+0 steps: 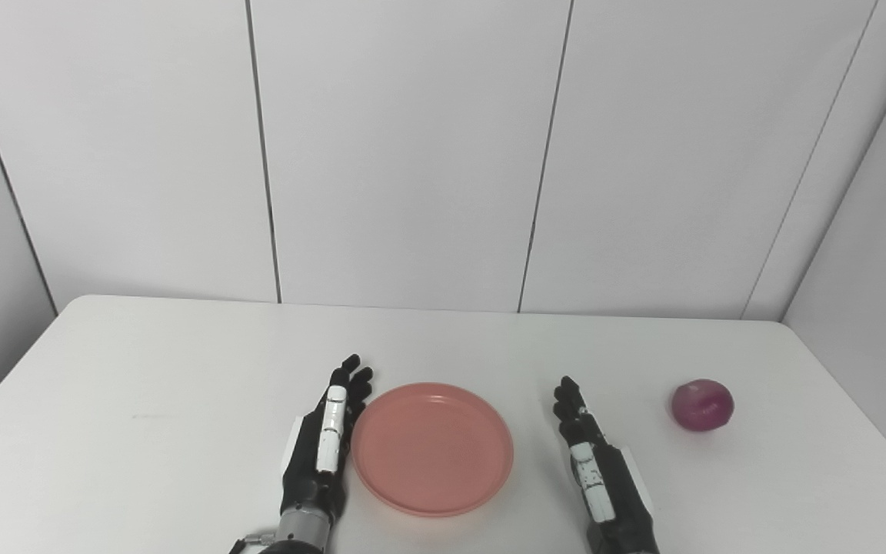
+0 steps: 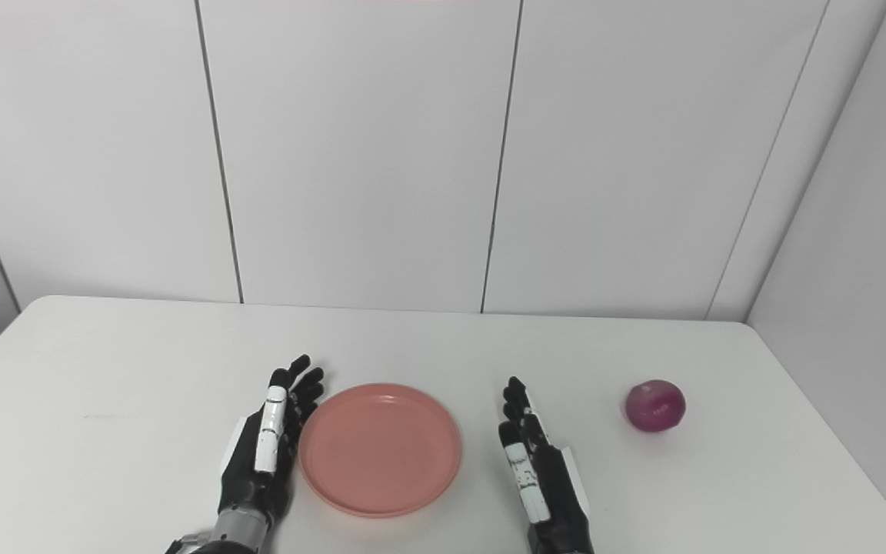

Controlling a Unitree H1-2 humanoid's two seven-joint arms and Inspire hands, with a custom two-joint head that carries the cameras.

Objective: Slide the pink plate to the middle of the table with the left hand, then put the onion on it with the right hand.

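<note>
Spanning the whole lower half of both views: white counter (image 1: 143, 431), rounded far corners, grey panelled walls (image 1: 412, 154) behind and at both sides.

Pink plate (image 1: 432, 449) lies flat on the counter, around the middle, roughly centred left to right. Nothing on it.

Left robot hand (image 1: 324, 454) lies just left of the plate, edge-on, fingers (image 1: 351, 381) stretched out toward the far wall and slightly spread; holding nothing. Its inner side sits right against the plate's left rim; whether they actually touch, cannot tell.

Right robot hand (image 1: 601, 469) lies right of the plate with a clear strip of counter between them. Fingers extended and apart, pointing far, empty.

Onion (image 1: 702, 405), red-purple and round, sits on the bare counter to the right of the right robot hand, apart from it, a little farther back than the plate's centre. Well apart from the plate.
</note>
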